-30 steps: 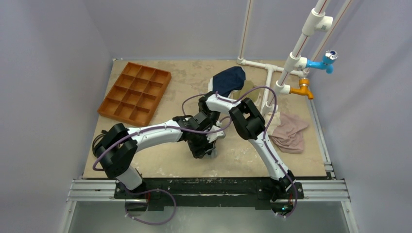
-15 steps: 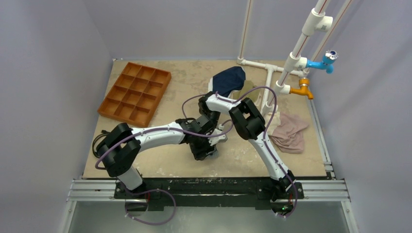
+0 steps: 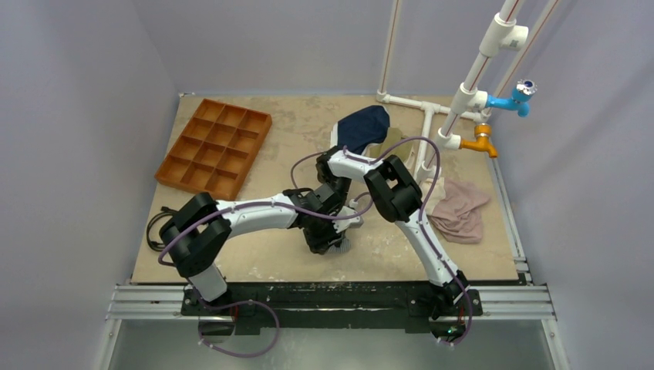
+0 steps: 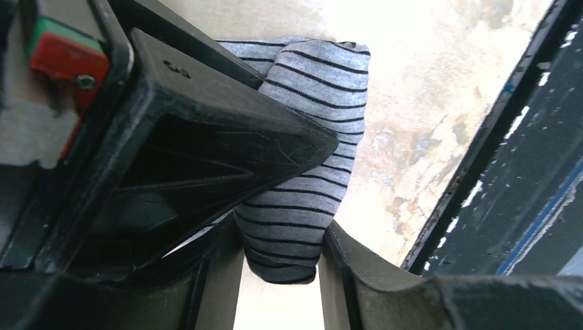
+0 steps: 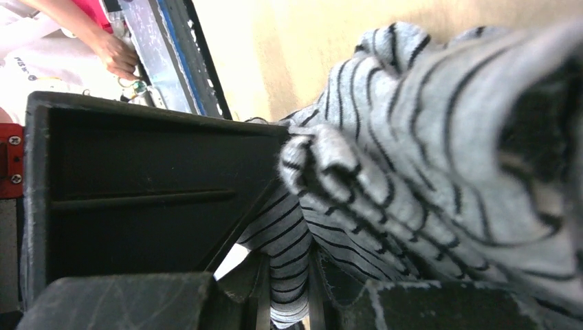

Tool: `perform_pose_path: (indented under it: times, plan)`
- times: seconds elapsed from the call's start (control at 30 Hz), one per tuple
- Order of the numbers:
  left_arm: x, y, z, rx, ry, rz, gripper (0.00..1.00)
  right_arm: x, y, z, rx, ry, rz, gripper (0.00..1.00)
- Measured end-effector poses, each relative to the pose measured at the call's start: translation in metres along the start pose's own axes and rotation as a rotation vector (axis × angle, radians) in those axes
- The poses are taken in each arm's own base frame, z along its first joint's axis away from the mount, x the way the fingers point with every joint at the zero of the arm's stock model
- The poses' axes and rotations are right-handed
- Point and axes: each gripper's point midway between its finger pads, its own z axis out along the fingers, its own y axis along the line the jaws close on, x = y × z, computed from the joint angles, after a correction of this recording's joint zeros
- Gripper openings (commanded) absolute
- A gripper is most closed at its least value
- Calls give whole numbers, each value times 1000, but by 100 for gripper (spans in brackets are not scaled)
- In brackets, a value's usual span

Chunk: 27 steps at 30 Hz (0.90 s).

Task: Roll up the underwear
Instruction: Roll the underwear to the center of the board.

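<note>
Underwear [image 4: 302,172], grey-striped cloth, partly rolled: lies well to the right of the orange tray [image 3: 214,148], nearer your arm bases. Left gripper [image 4: 302,220]: fingers pressed on the roll's end, probably so it cannot unwind. Right gripper [image 5: 289,275]: pinched on a bunched fold, probably your anchor for further winding.

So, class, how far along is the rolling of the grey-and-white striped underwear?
Done: the grey-and-white striped cloth underwear is gathered into a thick bundle. In hand: the left gripper and right gripper both pinch it. Remaining: tightening it into a neat roll; loose folds show in the right wrist view.
</note>
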Motion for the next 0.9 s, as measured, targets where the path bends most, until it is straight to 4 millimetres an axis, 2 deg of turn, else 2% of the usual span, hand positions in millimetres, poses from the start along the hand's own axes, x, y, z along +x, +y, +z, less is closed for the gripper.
perform_pose_path:
  times: [0.4, 0.7, 0.9]
  plan:
    - [-24, -16, 11, 95, -41, 43, 42, 32, -2, 1, 32, -5, 125, 0]
    - [-37, -11, 14, 67, -81, 98, 60, 38, -9, -9, 87, -42, 184, 0]
    - [-32, -5, 10, 22, -114, 111, 63, 38, -9, -10, 97, -43, 158, 0]
